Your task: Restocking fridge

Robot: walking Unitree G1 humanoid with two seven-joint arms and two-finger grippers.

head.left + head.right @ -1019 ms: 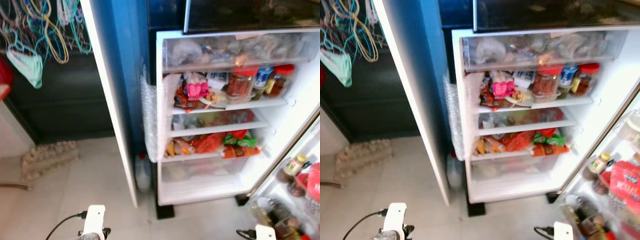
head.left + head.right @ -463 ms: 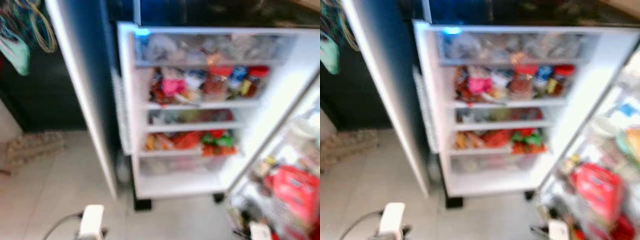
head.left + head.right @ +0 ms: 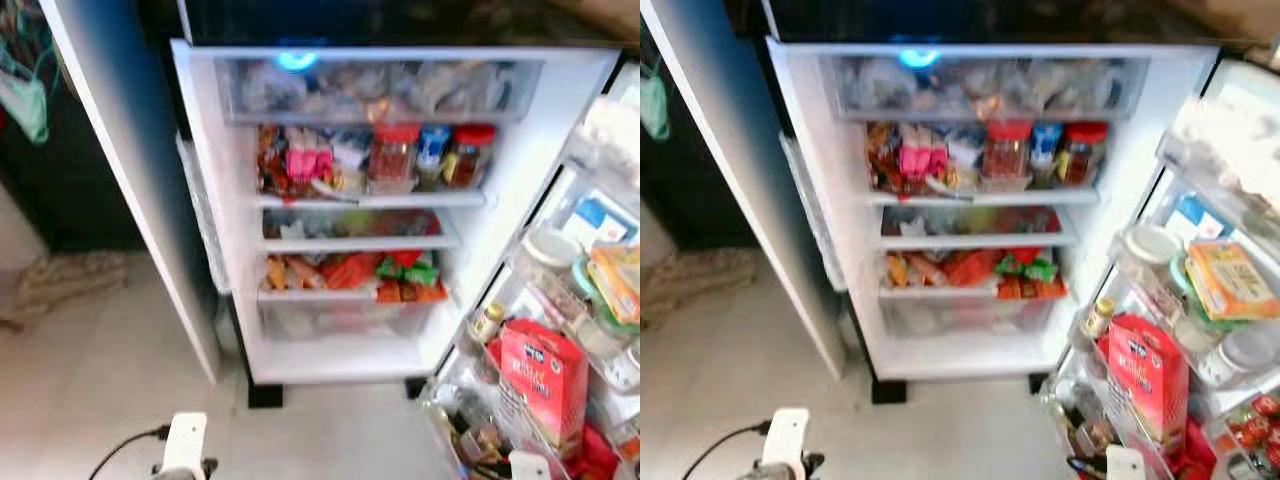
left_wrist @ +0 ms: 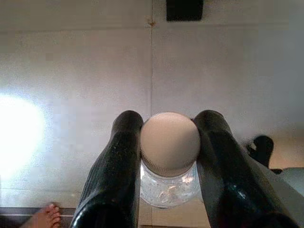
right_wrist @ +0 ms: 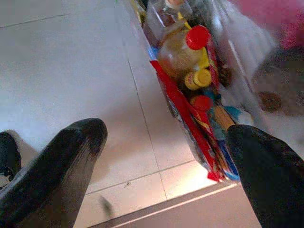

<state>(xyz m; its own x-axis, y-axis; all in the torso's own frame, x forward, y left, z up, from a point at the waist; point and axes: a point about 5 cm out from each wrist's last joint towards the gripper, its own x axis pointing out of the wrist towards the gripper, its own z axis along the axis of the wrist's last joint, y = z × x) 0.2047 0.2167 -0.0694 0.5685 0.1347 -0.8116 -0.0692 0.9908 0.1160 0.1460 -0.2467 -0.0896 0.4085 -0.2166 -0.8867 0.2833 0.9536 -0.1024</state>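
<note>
While the fridge (image 3: 400, 215) is standing open with its door (image 3: 1200, 330) swung out to the right, both arms are hanging low above the floor (image 3: 90, 380)
Left hand (image 4: 168, 147): pinching a clear jar (image 4: 169, 183) just under its tan lid (image 4: 170, 141), one finger (image 4: 116, 175) pressing on each side, above the pale tiles
Right hand (image 5: 166, 161): spreading wide with nothing between its fingers (image 5: 57, 166), hovering just beside the door's lowest rack
Low rack: holding a red-capped bottle (image 5: 183, 50), a yellow-capped one (image 5: 197, 80) and red packets, packed close together
Shelves: carrying red-lidded jars (image 3: 395, 155) on the upper one, orange and green packets (image 3: 350, 272) lower down
Door: holding a red carton (image 3: 1148, 375) and a small bottle (image 3: 1098, 317)
Foot (image 4: 45, 217): a person's bare toes are resting on the floor near the left hand
</note>
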